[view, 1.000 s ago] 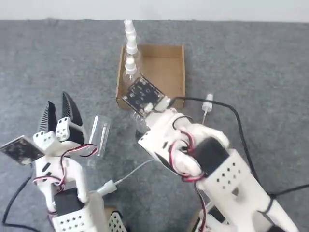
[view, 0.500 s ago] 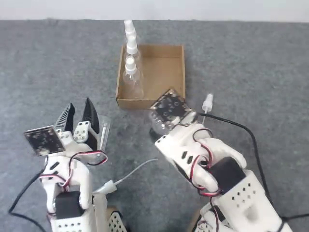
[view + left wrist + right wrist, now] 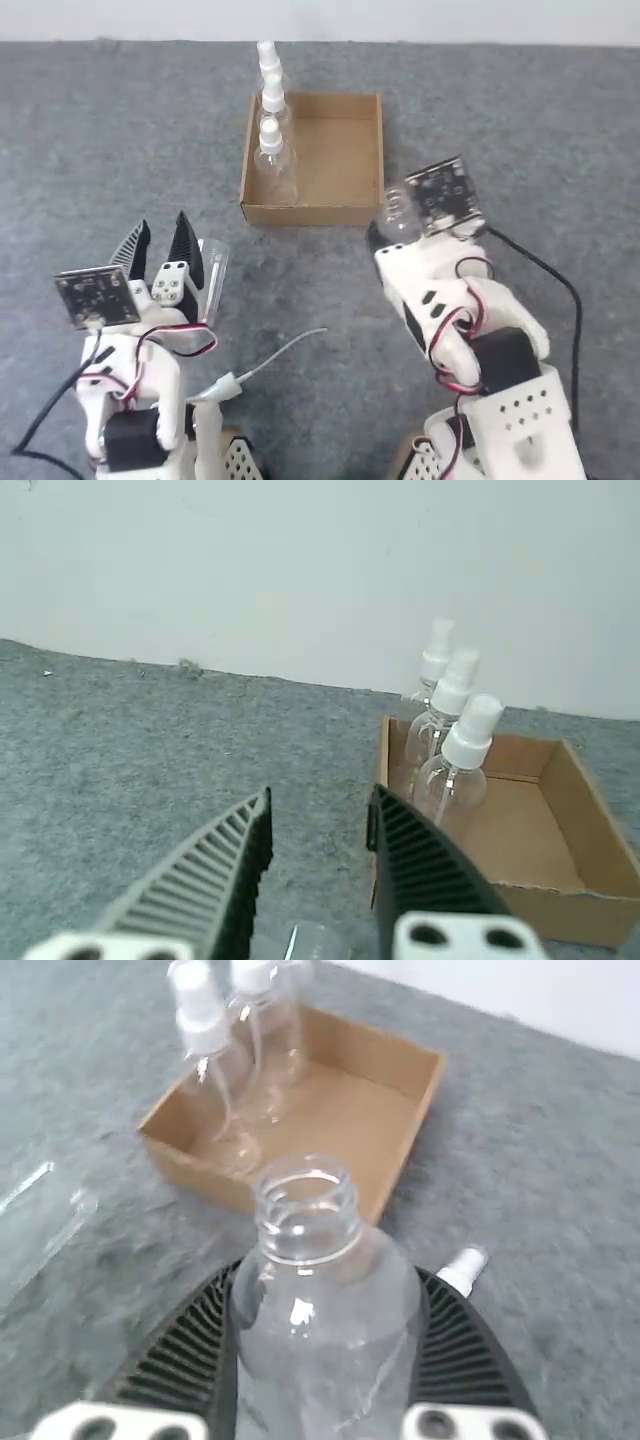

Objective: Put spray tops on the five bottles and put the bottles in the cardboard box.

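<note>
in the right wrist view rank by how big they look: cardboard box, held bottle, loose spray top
1-2. cardboard box and held bottle look about equal; the bottle is nearest the camera, so no ranking
3. loose spray top

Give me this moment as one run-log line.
left gripper: open, above lying bottle | right gripper: holds uncapped bottle | cardboard box: three topped bottles along one side | loose spray top: on table

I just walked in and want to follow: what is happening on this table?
The right gripper is shut on an uncapped bottle near a front corner of the cardboard box. The left gripper hangs open over another bare bottle lying on the mat. Three capped bottles stand along one box wall.
</note>
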Controlling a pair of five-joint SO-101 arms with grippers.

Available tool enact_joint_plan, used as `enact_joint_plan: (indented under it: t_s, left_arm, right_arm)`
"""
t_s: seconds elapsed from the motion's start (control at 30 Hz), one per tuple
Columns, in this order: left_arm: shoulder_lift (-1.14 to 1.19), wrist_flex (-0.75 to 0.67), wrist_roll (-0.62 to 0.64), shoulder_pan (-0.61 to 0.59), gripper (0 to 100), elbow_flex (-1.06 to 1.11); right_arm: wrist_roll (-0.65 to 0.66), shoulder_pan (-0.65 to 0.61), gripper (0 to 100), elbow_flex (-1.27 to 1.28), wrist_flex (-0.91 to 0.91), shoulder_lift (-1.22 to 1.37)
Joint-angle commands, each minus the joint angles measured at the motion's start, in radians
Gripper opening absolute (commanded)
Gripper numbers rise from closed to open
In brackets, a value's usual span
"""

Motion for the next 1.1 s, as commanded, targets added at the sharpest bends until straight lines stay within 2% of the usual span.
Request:
enact_joint_plan:
  t_s: [0.0,0.2,0.53,0.83,1.07]
  left_arm:
    - [-0.006,0.043,-0.031,0.005,15,-0.081]
    - [0.094,0.137,-0.074,0.080,15,-0.176]
    - [0.391,0.137,-0.146,0.230,15,-0.249]
    - [0.479,0.132,-0.147,0.407,15,-0.251]
    - [0.594,0.138,-0.149,0.456,15,-0.278]
  right_arm:
    - [-0.049,0.076,10.8,-0.006,-0.048,-0.024]
    - [-0.094,0.145,10.8,-0.006,-0.058,-0.024]
    - [-0.126,0.246,10.8,-0.006,-0.087,-0.024]
    - [-0.141,0.298,10.9,-0.006,-0.101,-0.024]
    - [-0.210,0.360,11.2,-0.006,-0.102,-0.031]
